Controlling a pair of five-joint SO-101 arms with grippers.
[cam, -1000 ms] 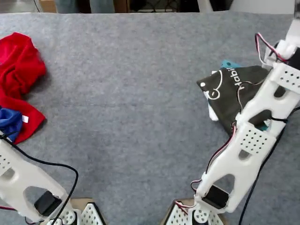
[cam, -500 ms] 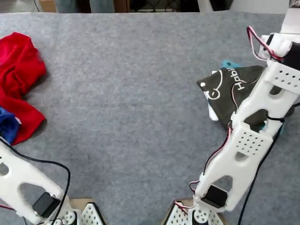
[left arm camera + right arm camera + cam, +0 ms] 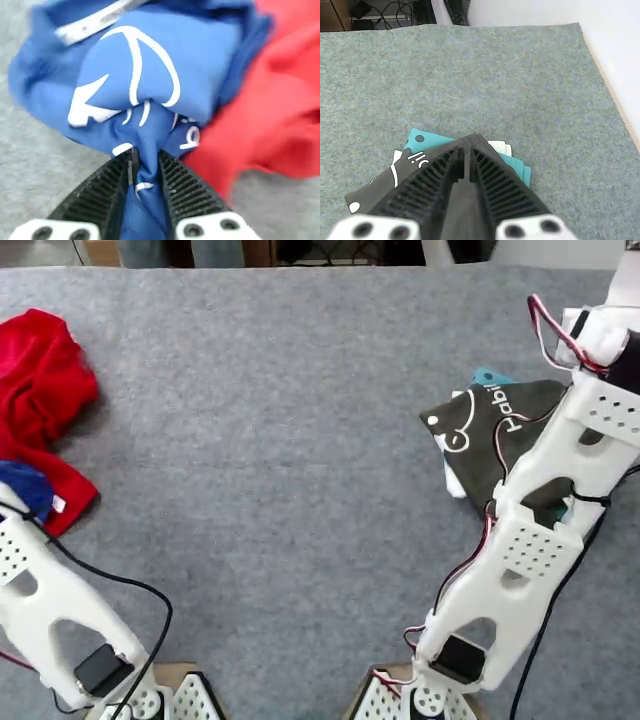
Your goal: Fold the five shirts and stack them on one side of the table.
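A blue shirt (image 3: 150, 85) with white print is pinched in my left gripper (image 3: 146, 165), which is shut on a fold of it. From above, the blue shirt (image 3: 25, 487) lies at the table's left edge against a crumpled red shirt (image 3: 40, 390), and the left arm (image 3: 45, 600) rises from the front left. At the right sits a folded stack with a dark shirt (image 3: 490, 435) on top and teal and white layers beneath. My right gripper (image 3: 466, 150) hangs shut and empty above the dark shirt (image 3: 380, 185); teal cloth (image 3: 512, 165) peeks out under it.
Grey carpet covers the table (image 3: 280, 440). The table's right edge (image 3: 612, 95) runs close to the stack. Cables trail along both arms. The wide middle of the carpet lies between the two shirt piles.
The left arm has shifted at the left edge, coming down and closing its gripper on the blue shirt. The right arm rose a little and has since stayed still.
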